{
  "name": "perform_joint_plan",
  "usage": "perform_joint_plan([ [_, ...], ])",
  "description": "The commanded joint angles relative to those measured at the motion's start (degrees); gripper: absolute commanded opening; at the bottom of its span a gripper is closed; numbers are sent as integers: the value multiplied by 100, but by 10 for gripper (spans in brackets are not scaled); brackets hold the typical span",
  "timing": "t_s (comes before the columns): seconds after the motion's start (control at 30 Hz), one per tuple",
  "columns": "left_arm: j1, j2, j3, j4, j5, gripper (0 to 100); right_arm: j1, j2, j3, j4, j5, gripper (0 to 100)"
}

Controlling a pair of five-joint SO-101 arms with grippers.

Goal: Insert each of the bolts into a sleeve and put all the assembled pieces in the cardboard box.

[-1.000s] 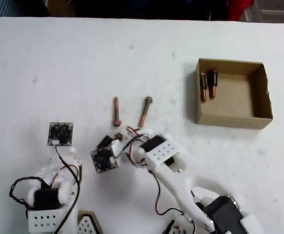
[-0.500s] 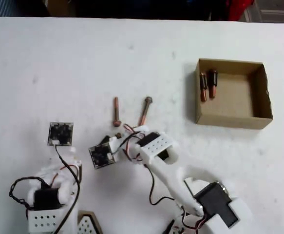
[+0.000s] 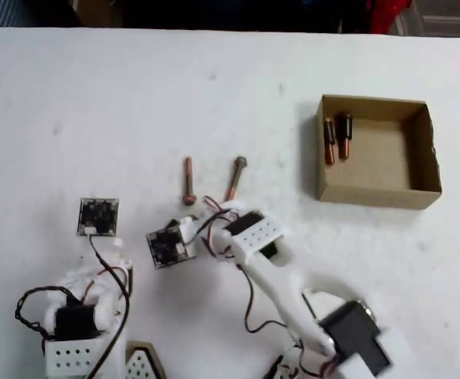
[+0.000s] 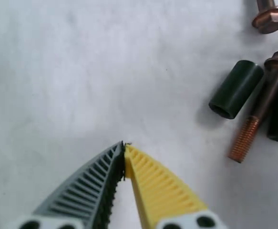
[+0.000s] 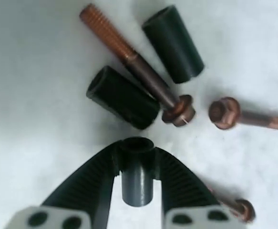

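Sleeve [image 5: 138, 183] is clamped mid-body between the right gripper's [image 5: 138, 153] fingers; it is judged light, rigid, slippery. Left gripper [image 4: 124, 147] is closed on nothing.

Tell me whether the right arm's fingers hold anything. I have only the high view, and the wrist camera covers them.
Observer: Yes. In the right wrist view the right gripper is shut on a dark sleeve, which stands on end between the fingers.
Operator: What lies near it?
Observer: Two loose sleeves lie just beyond the fingertips, one on each side of a bolt.
Operator: And the left gripper?
Observer: In the left wrist view the left gripper is shut, with nothing in it.
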Motion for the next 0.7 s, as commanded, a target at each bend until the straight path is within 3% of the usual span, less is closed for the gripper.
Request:
perform_joint_plan([
  [0.0, -57, -40, -18, 18, -62, 27, 66, -1007, -149, 567, -369, 17],
  [0.17, -57, -40, -18, 18, -62, 27, 312, -2484, -149, 1077, -1767, 17],
  [0.33, -57, -40, -18, 18, -62, 27, 1042, -3363, -149, 1244, -2664, 17],
  [0.67, -31, -40, -18, 26, -62, 27, 1903, -2484, -149, 1305, -3209, 17],
])
